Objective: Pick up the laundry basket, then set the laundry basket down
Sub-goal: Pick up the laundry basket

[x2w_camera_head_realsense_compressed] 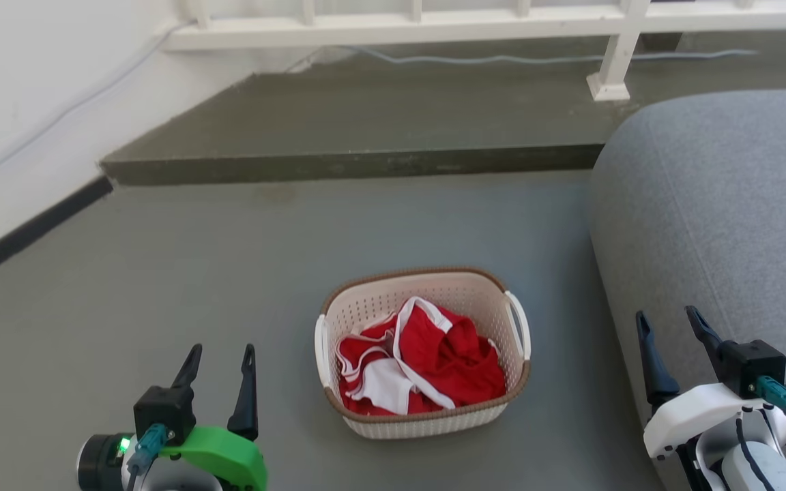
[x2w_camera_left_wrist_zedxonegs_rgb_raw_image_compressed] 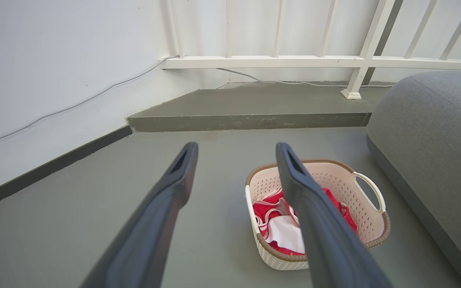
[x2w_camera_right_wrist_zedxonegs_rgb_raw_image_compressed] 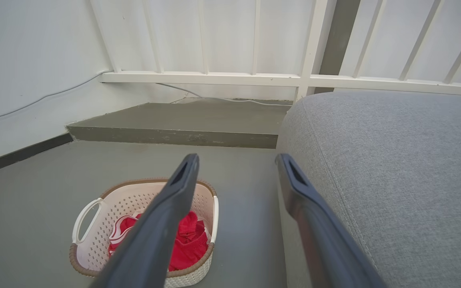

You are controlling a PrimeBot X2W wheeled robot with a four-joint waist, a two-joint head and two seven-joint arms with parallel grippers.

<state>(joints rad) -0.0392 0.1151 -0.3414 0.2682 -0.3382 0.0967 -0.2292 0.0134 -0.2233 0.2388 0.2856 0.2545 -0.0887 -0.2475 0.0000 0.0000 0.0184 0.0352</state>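
Sitting on grey floor [x2w_camera_head_realsense_compressed: 161,273] beside sofa [x2w_camera_head_realsense_compressed: 707,204]: laundry basket [x2w_camera_head_realsense_compressed: 420,424], red clothes [x2w_camera_head_realsense_compressed: 454,354] inside; probably light, stiff plastic, smooth; likeliest hold: white side handles [x2w_camera_head_realsense_compressed: 520,326]; left gripper [x2w_camera_head_realsense_compressed: 222,351], right gripper [x2w_camera_head_realsense_compressed: 666,315] fingers spread apart, empty, flanking basket, not touching.

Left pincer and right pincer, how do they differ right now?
The left pincer sits on a green mount, the right pincer on a white mount. The left pincer is over floor left of the laundry basket; the right pincer is by the grey sofa. Both are open and empty.
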